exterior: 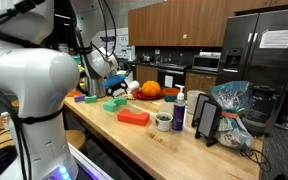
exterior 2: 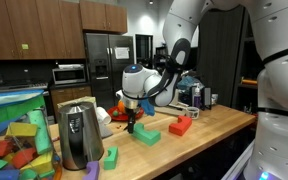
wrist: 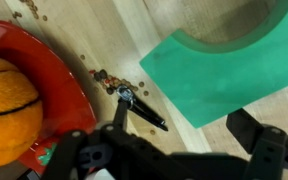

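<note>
Slim black marker (wrist: 144, 110) lies at frame centre on the grained wooden table (wrist: 104, 30), with a smooth green block (wrist: 224, 75) at upper right. The gripper (wrist: 174, 158) at the lower edge has its fingers wide apart, holding nothing.

Light wooden countertop (exterior: 134, 145), green block (exterior: 114, 105), red block (exterior: 133, 118), red plate (wrist: 66, 88), small black pen (wrist: 144, 112), steel kettle (exterior 2: 77, 135)
</note>
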Controlling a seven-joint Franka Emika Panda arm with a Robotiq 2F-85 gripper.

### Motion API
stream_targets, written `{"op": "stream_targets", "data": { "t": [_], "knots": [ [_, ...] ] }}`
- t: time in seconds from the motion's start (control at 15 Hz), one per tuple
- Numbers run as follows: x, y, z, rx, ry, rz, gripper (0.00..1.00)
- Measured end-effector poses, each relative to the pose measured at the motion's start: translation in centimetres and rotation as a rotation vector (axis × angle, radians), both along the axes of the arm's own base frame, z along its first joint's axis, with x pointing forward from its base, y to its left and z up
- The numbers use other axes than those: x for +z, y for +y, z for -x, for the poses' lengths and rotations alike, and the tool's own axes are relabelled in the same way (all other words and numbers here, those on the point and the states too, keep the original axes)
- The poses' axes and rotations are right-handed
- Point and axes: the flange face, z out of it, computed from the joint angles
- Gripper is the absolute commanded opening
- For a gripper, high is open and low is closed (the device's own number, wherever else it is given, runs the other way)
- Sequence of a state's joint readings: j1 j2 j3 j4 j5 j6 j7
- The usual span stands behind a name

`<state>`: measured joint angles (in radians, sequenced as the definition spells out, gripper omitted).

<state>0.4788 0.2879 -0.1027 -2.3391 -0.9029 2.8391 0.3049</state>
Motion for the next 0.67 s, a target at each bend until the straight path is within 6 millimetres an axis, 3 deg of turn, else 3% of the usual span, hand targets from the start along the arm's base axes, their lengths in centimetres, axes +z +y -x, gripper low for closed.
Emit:
{"op": "stream_targets", "data": {
  "t": [0.4, 0.67],
  "knots": [
    [-0.9, 0.2, 0.3, 0.006, 0.016, 0.005, 1.00],
    [-0.9, 1.7, 1.1, 0.031, 0.023, -0.002, 1.00]
  ]
}}
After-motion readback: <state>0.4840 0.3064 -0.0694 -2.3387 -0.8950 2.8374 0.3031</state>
